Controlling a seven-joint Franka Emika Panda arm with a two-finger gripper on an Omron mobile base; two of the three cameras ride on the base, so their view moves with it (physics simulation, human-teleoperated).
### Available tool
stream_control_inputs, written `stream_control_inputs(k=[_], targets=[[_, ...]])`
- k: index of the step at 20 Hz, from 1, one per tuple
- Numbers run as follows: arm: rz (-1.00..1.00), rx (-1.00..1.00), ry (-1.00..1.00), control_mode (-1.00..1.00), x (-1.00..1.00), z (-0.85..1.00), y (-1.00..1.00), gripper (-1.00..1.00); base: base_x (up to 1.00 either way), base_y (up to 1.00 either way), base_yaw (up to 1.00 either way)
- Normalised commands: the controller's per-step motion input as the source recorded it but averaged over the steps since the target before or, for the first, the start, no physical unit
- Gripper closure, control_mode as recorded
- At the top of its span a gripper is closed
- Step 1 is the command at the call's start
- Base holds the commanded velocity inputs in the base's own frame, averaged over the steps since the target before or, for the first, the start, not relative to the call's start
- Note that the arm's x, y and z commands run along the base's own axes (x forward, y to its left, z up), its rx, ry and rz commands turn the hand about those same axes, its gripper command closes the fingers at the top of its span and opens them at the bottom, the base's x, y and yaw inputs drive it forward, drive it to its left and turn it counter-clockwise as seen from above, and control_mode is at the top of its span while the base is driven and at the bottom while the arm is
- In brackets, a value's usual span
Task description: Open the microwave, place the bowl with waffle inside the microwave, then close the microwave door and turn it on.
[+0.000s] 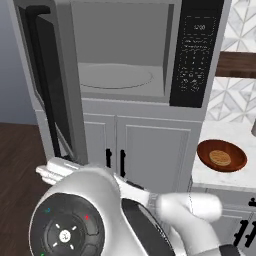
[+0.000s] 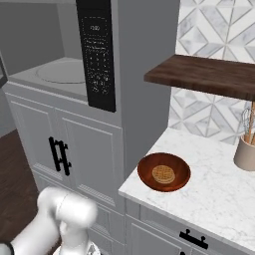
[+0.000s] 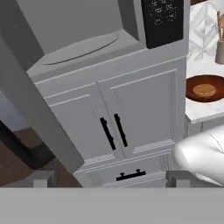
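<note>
**Microwave open, bowl waiting on the counter**

A built-in grey microwave [image 1: 125, 55] sits above grey panelled cabinets [image 1: 145, 150]. The microwave door [image 1: 50, 85] is swung wide open to the left, showing its dark window and long black bar handle edge-on. Inside, the round glass turntable [image 1: 112, 76] lies bare on the cavity floor. A black keypad panel [image 1: 195, 55] runs down the right side of the oven's front.

To the right of the cabinets, a white marble counter [image 2: 209, 184] carries the bowl with waffle [image 2: 164, 172]. The shallow reddish-brown bowl stands close to the counter's left front corner, well apart from the microwave and lower than it, with the round golden waffle lying flat in its middle. A beige utensil holder [image 2: 245, 152] stands at the counter's far right edge, beneath a dark wooden shelf [image 2: 209, 74].

In the hand view the gripper [image 3: 109, 179] faces the cabinet doors below the oven. Its two fingertips [image 3: 41, 178] stand spread wide apart with nothing between them.
</note>
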Motion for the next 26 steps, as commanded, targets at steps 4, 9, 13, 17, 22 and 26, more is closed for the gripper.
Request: stream_control_inputs(k=[4,9,13,17,22,26], targets=[[0.16,0.26,-0.03,-1.0,0.6,-0.32,-1.0,-1.0,0.0,0.0,0.0],[0.14,0.25,0.0,-1.0,0.98,-0.5,-1.0,-1.0,0.0,0.0,0.0],[0.05,0.24,0.28,-1.0,0.65,-0.48,-1.0,-1.0,0.0,0.0,0.0],[0.01,0.24,0.1,-1.0,-0.02,-0.09,-1.0,-1.0,0.0,0.0,0.0],[-0.04,0.23,0.03,-1.0,-0.03,-0.01,-1.0,-1.0,0.0,0.0,0.0],[-0.21,0.19,0.13,-1.0,-0.01,-0.08,-1.0,-1.0,0.0,0.0,0.0]])
